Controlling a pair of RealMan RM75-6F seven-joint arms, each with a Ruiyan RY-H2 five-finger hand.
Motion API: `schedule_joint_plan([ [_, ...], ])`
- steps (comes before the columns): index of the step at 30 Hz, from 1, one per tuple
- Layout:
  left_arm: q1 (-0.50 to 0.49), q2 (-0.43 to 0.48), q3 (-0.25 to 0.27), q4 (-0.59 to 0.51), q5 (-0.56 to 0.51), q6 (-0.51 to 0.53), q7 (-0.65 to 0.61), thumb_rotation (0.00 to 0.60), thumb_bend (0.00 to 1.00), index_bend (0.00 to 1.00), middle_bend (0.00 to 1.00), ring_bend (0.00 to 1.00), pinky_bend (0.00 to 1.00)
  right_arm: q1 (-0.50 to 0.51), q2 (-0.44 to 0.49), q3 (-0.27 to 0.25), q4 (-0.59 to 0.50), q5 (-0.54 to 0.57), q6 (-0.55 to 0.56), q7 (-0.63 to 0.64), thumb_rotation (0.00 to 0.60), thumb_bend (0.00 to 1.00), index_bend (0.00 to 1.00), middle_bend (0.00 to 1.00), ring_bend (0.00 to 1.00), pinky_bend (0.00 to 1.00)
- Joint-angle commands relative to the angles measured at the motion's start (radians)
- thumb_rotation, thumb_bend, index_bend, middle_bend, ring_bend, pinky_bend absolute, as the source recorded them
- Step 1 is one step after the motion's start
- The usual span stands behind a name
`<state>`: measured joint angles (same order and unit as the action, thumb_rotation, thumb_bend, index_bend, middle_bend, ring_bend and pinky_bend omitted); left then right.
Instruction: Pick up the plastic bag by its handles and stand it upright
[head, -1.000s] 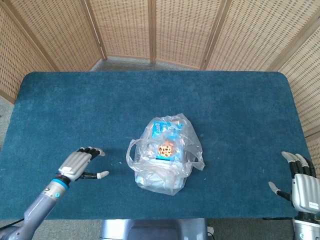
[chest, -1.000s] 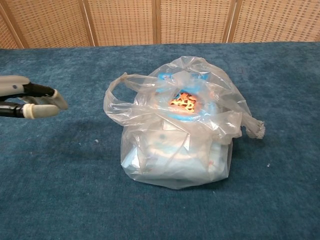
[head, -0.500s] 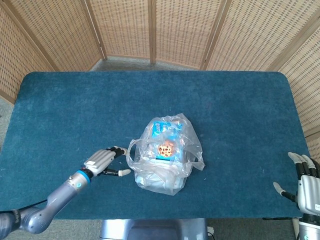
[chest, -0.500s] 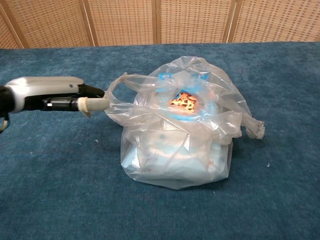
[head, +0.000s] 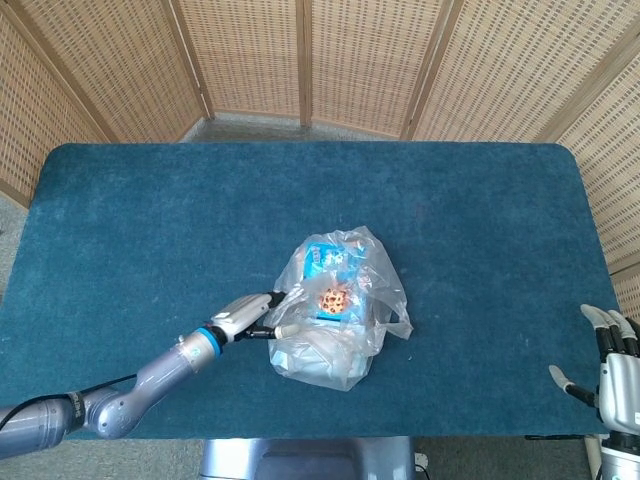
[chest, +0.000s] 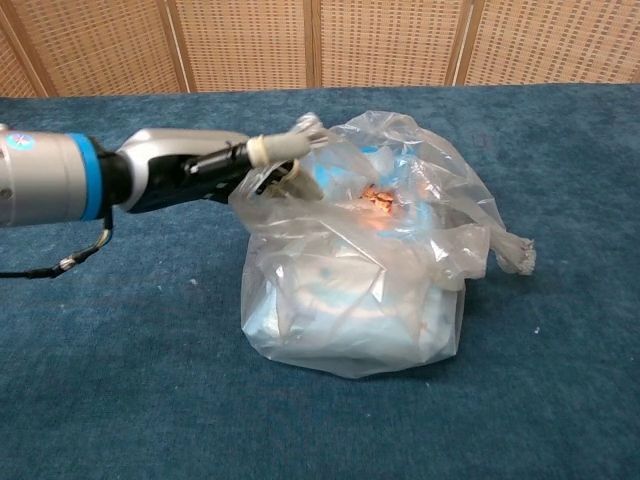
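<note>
The left hand (chest: 215, 165) reaches into the near handle (chest: 300, 135) of the plastic bag (chest: 360, 260), fingers still open. Well right of the bag, the right hand (head: 615, 365) is released, fingers spread.

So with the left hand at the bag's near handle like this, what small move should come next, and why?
Probably close the left hand on the handle loop it has reached, then lift slightly. Its fingertips sit in the left handle of the plastic bag, but a firm grip isn't clear. The right hand hangs open at the table edge.
</note>
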<state>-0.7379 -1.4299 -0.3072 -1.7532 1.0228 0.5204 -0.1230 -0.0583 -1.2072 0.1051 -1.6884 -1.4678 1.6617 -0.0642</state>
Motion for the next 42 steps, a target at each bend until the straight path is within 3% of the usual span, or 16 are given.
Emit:
schedule_joint_plan([
  [1,-0.025,-0.025,-0.074,0.021,0.019,-0.083,-0.143,0.0,0.04,0.2,0.17,0.13,0.24,-0.002,0.0,0.0,0.0,-0.002,0.003,0.002,0.6,0.13,0.14,0.21,0.14,0.09],
  [10,-0.014,-0.02,-0.168,0.011,0.098,-0.184,-0.352,0.0,0.04,0.2,0.17,0.13,0.25,-0.009,0.002,0.001,-0.002,-0.008,0.015,0.01,0.6,0.13,0.14,0.21,0.14,0.09],
  [18,0.019,0.048,-0.186,-0.014,0.18,-0.227,-0.431,0.0,0.04,0.2,0.17,0.13,0.25,-0.009,0.005,0.004,-0.001,-0.011,0.014,0.019,0.6,0.13,0.13,0.21,0.14,0.09],
  [26,0.062,0.102,-0.206,-0.066,0.262,-0.165,-0.487,0.0,0.04,0.2,0.17,0.13,0.25,-0.006,0.002,0.004,-0.008,-0.022,0.013,0.016,0.6,0.13,0.13,0.21,0.14,0.1],
  [35,0.12,0.181,-0.213,-0.128,0.365,-0.081,-0.63,0.0,0.05,0.2,0.17,0.13,0.25,-0.002,0.003,0.004,-0.02,-0.029,0.01,0.005,0.6,0.13,0.13,0.21,0.14,0.1],
  [42,0.104,0.228,-0.142,-0.128,0.464,-0.091,-0.731,0.0,0.05,0.2,0.17,0.13,0.25,-0.002,0.002,0.004,-0.022,-0.031,0.009,0.008,0.6,0.13,0.13,0.21,0.14,0.1],
])
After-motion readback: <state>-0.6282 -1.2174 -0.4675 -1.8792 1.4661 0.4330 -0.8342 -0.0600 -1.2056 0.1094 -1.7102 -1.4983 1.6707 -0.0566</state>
